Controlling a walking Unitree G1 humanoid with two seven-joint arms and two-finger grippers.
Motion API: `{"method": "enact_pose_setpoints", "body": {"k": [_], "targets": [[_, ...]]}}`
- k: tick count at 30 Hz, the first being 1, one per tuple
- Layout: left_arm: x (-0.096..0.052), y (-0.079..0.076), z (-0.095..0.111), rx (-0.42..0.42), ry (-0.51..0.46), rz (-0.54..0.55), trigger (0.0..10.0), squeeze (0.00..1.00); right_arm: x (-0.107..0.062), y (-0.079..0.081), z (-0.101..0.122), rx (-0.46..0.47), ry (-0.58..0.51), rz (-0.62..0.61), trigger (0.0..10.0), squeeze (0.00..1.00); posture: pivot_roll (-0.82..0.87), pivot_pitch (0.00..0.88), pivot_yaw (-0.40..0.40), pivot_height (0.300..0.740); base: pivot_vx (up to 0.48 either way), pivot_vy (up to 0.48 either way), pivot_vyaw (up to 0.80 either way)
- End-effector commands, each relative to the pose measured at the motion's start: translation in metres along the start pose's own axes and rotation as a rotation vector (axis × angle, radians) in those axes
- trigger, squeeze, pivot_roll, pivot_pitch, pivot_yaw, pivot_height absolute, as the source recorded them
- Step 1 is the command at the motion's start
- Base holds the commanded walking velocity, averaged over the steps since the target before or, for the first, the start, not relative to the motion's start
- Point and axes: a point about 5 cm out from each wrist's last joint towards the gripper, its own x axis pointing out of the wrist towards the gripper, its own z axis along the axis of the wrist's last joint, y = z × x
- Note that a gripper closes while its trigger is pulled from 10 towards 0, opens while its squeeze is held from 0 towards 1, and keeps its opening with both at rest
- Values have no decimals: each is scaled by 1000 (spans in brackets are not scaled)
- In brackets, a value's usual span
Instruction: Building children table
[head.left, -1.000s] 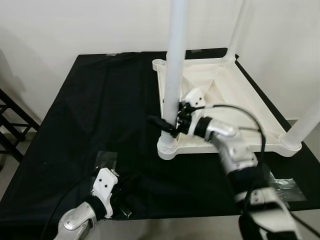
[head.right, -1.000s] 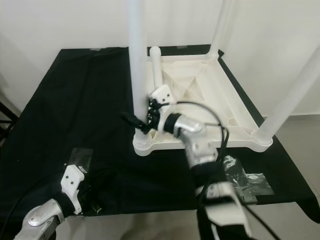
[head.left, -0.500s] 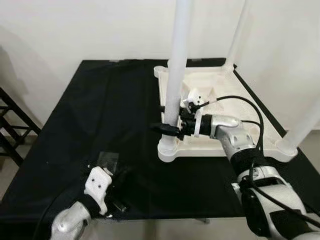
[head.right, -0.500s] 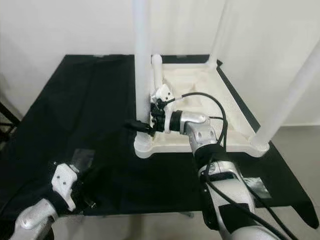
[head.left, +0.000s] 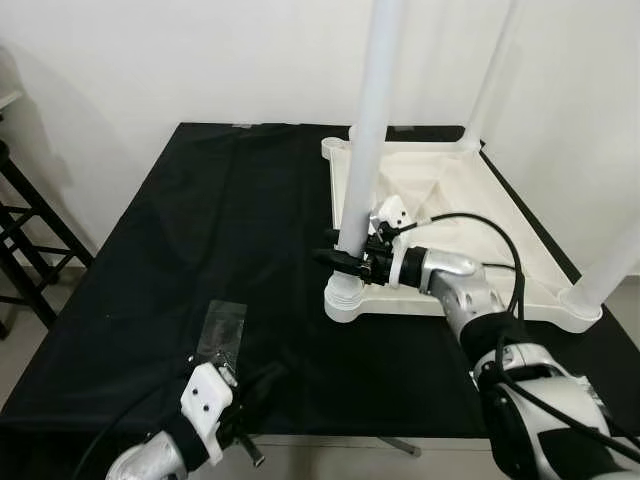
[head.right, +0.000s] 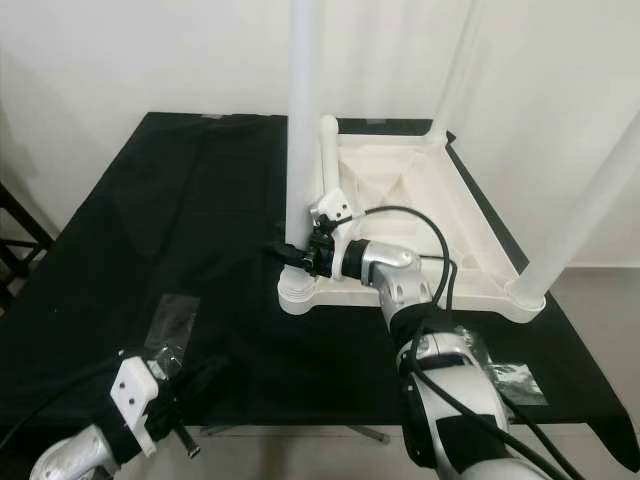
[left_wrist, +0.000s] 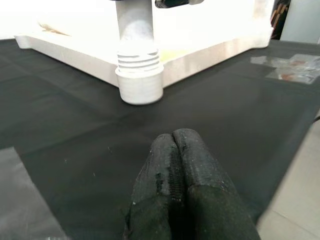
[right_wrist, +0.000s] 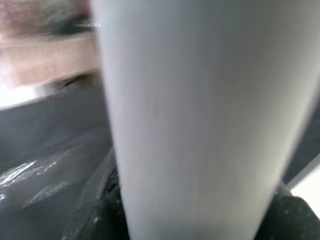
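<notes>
Black cloth (head.left: 200, 230): right gripper (head.left: 345, 262) clasps table leg (head.left: 365, 150).

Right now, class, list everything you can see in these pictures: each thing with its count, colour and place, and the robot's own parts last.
Table top: one, white, upside down on the black cloth, right side.
Table legs: three standing upright at corners; a fourth white one lying in the upturned table top.
Black cloth: one, covering the work surface.
Clear plastic bags: one near the front left; another front right.
Black rack: one, far left, on the floor.
Right gripper: black fingers around the near-left leg, low down.
Left gripper: black fingers closed, at the cloth's front edge.
</notes>
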Motion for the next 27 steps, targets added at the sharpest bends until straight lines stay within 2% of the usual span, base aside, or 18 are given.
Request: {"method": "enact_pose_setpoints", "body": {"k": [1, 2, 3, 4, 5, 6, 9, 10, 11, 12, 13, 17, 18, 20, 21, 25, 26, 27], "targets": [[-2, -1, 4, -8, -16, -22, 10000, 0, -18, -9, -34, 48, 136, -242, 0, 0, 59, 53, -52, 740, 0, 0, 0], [-3, -2, 4, -10, -12, -33, 10000, 0, -33, 3, -58, 74, 221, -495, 0, 0, 54, 59, -45, 740, 0, 0, 0], [-4, -2, 3, -9, -8, -40, 10000, 0, -49, 11, -71, 82, 287, -679, 0, 0, 52, 60, -44, 740, 0, 0, 0], [-5, -2, 1, -40, -11, -47, 10000, 0, -52, 47, -82, 125, 305, -629, 0, 0, 41, 73, -39, 740, 0, 0, 0], [-6, -1, 0, -64, -14, -51, 10000, 0, -53, 72, -86, 163, 298, -572, 0, 0, 41, 73, -39, 740, 0, 0, 0], [-6, -1, 0, -81, -19, -53, 10000, 0, -50, 88, -85, 189, 276, -497, 0, 0, 41, 73, -39, 740, 0, 0, 0], [-6, -1, 0, -109, -28, -62, 10000, 0, -46, 82, -80, 168, 232, -490, 0, 0, 20, 69, -29, 740, 0, 0, 0], [-6, 0, 1, -141, -40, -74, 10000, 0, -39, 64, -71, 126, 195, -499, 0, 0, 16, 62, -26, 740, 0, 0, 0], [-6, 1, 2, -164, -49, -80, 10000, 0, -34, 55, -64, 99, 172, -487, 7255, 0, 16, 59, -28, 740, 0, 0, 0], [-6, 1, 2, -176, -55, -83, 10000, 0, -32, 50, -59, 84, 162, -474, 7255, 0, 16, 59, -28, 740, 0, 0, 0], [-6, 2, 3, -184, -59, -84, 10000, 0, -30, 48, -57, 75, 154, -468, 10000, 0, 16, 59, -28, 740, 0, 0, 0], [-6, 0, 3, -230, -71, -109, 10000, 0, -19, 41, -41, 75, 131, -365, 10000, 0, 24, 56, -32, 740, 0, 0, 0], [-6, 0, 3, -240, -75, -114, 10000, 0, -18, 42, -34, 75, 123, -348, 10000, 1000, 26, 55, -32, 740, 0, 0, 0], [-6, -1, 3, -244, -67, -136, 10000, 0, -14, 39, -16, 62, 70, -252, 10000, 1000, 27, 52, -34, 740, 0, 0, 0], [-6, -1, 3, -244, -67, -136, 10000, 0, -14, 39, -16, 62, 70, -252, 10000, 1000, 27, 52, -34, 740, 0, 0, 0], [-6, -2, 1, -259, -57, -167, 10000, 0, -13, 31, 11, 21, -11, -41, 10000, 1000, 36, 43, -36, 740, 0, 0, 0], [-6, -2, 1, -259, -57, -167, 10000, 0, -13, 31, 11, 21, -11, -41, 10000, 1000, 36, 43, -36, 740, 0, 0, 0], [-5, -2, 0, -272, -41, -206, 10000, 0, -15, 16, 42, -74, -64, 235, 10000, 0, 41, 33, -38, 740, 0, 0, 0]]}}
